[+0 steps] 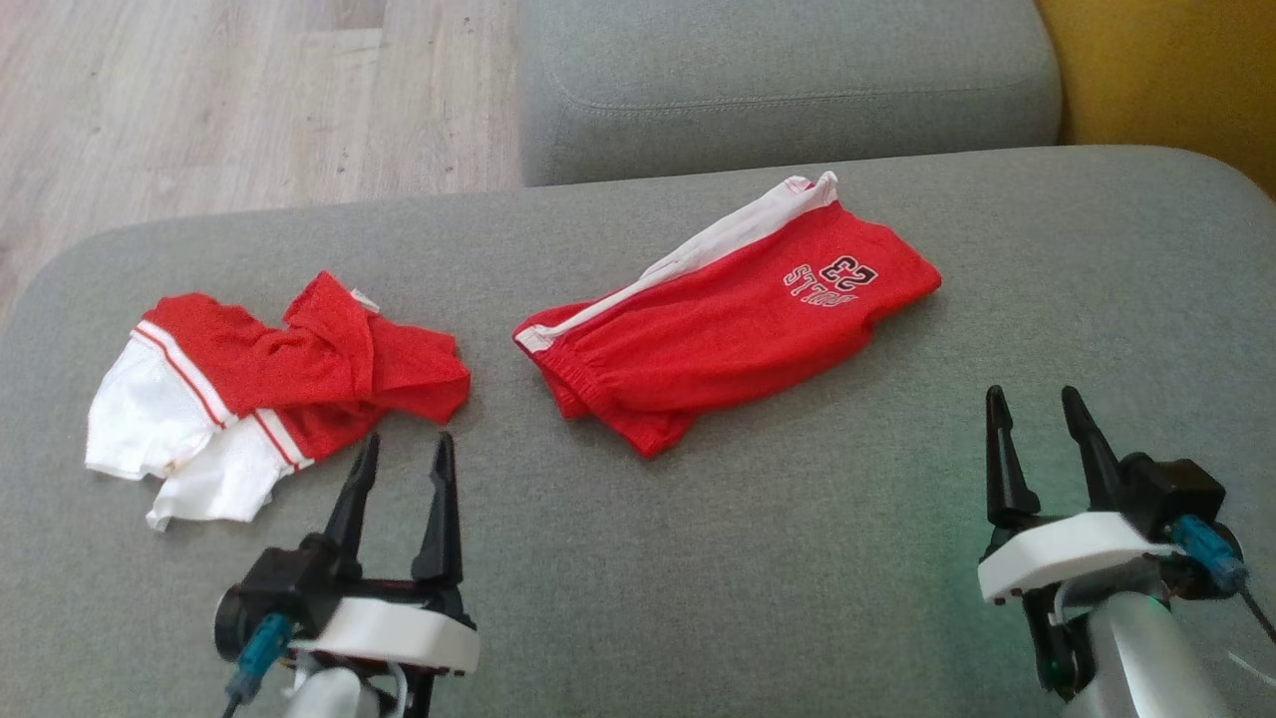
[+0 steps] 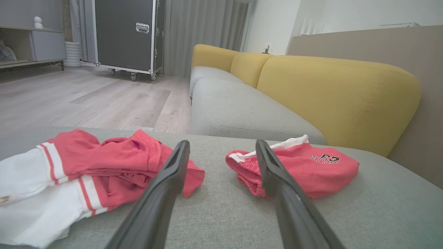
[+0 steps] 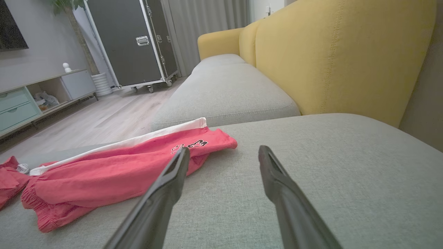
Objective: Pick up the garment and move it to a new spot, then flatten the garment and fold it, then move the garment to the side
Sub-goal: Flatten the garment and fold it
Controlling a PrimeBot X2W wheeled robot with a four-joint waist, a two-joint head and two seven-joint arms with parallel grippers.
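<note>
Two garments lie on the grey sofa seat (image 1: 797, 558). A crumpled red and white shirt (image 1: 269, 384) (image 2: 86, 169) is at the left, and folded red shorts (image 1: 728, 319) (image 2: 304, 167) (image 3: 114, 173) with a white side stripe and a "23" print lie in the middle. My left gripper (image 1: 406, 449) (image 2: 221, 147) hovers open just in front of the shirt's near edge, nothing between its fingers. Off to the right of the shorts my right gripper (image 1: 1032, 399) (image 3: 223, 152) stands open over bare cushion.
A second grey seat cushion (image 1: 788, 80) adjoins at the back, with wooden floor (image 1: 199, 100) to its left. The yellow sofa back (image 3: 346, 52) rises along the right. A black wheeled case (image 2: 126, 34) and a low cabinet (image 3: 38, 100) stand far across the room.
</note>
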